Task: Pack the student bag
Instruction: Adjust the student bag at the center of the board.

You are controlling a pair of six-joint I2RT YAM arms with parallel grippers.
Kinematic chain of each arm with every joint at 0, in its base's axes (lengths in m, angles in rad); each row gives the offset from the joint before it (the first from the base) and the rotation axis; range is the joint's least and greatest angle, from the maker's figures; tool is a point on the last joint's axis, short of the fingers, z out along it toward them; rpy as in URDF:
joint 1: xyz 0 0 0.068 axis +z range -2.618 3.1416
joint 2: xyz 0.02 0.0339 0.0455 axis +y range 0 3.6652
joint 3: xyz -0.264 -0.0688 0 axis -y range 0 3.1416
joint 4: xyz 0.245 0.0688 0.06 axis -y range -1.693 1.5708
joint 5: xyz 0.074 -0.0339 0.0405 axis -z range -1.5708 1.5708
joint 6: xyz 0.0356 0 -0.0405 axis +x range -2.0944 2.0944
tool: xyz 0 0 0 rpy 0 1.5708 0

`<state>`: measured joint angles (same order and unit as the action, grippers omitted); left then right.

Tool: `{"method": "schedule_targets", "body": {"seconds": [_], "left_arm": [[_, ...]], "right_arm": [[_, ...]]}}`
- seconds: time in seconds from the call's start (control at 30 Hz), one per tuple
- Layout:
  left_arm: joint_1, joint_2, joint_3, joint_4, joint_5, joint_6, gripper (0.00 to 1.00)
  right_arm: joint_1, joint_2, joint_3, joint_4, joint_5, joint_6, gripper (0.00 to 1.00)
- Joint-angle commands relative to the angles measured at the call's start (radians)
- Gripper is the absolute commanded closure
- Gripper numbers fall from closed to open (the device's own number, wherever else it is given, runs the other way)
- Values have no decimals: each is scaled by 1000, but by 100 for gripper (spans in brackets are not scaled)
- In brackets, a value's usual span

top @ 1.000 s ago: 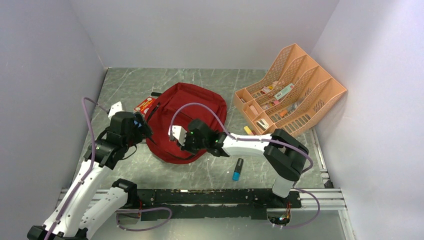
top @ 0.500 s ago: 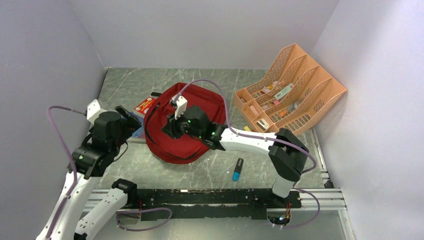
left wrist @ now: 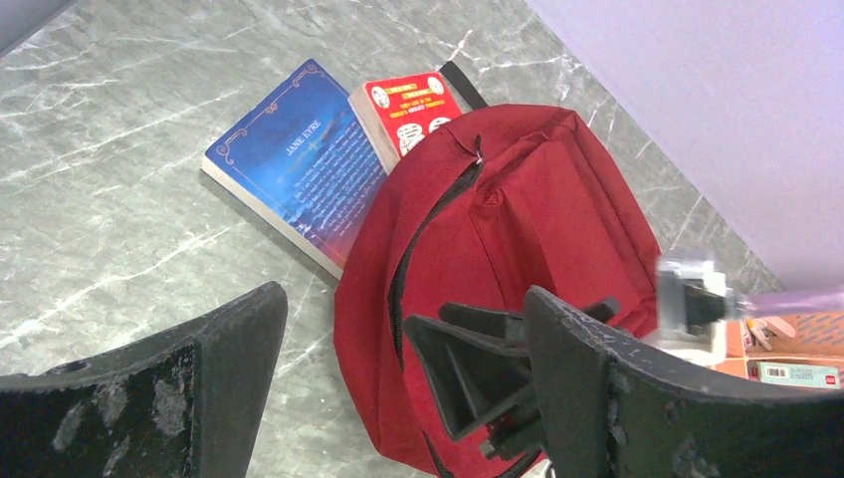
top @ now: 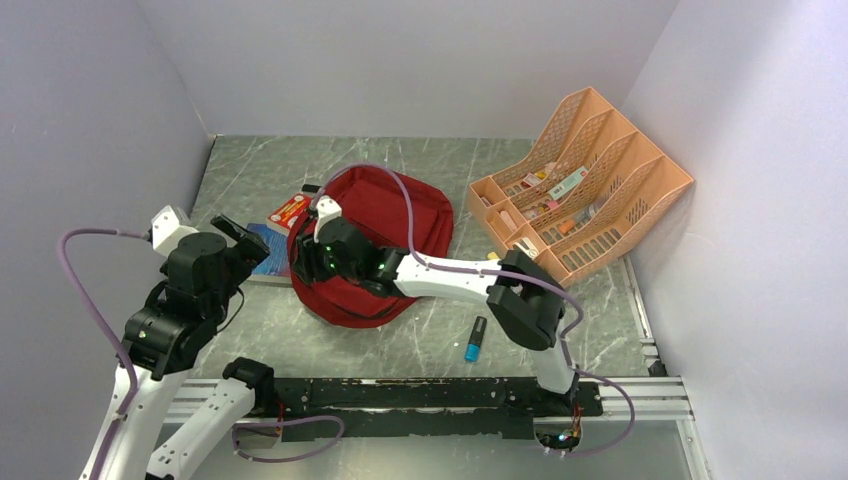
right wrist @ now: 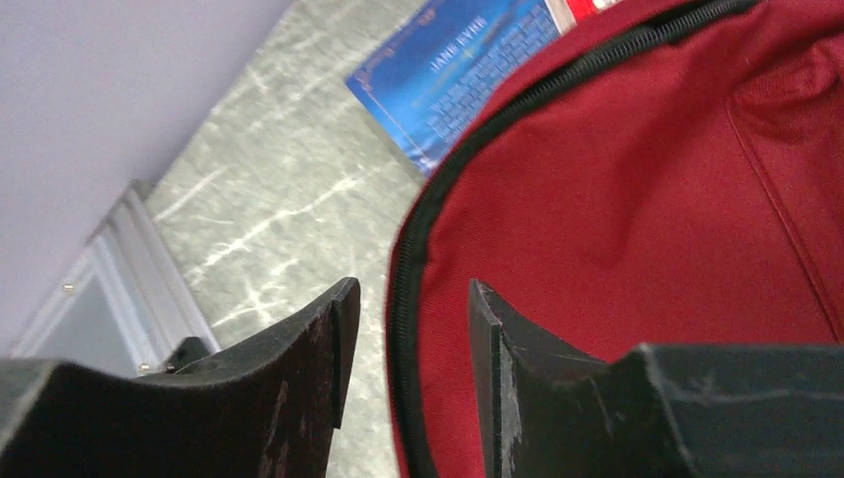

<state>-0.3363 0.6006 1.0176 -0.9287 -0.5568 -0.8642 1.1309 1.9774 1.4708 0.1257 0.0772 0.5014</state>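
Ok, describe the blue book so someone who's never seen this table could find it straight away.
Find the big dark-red student bag mid-table. Two books lie flat at its edge on the left arm's side, partly covered by it. Yours is the blue book, nearer the arms, titled JANE EYRE inside a thin ornate border; the other book is red with cartoon panels.

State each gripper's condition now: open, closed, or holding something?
Left gripper: open, holding nothing.
Right gripper: partly open, astride the student bag at its zipper.

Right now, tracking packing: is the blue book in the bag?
Out: blue book lies flat on the table beside the student bag.
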Motion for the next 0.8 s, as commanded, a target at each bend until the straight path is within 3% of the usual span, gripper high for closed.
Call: {"method": "schedule_targets", "body": {"seconds": [0.0,0.37,0.77], "left_arm": [[10,-15,6,-11,-16,7,9],[10,-30,-10,-1,3,17,10],[10,-28,-25,3,14,21,10]], "right_arm": [[7,56,52,-75,68,-6,52],[8,134,121,-108,99,-48,51],[16,161,148,-114,23,-76,47]]}}
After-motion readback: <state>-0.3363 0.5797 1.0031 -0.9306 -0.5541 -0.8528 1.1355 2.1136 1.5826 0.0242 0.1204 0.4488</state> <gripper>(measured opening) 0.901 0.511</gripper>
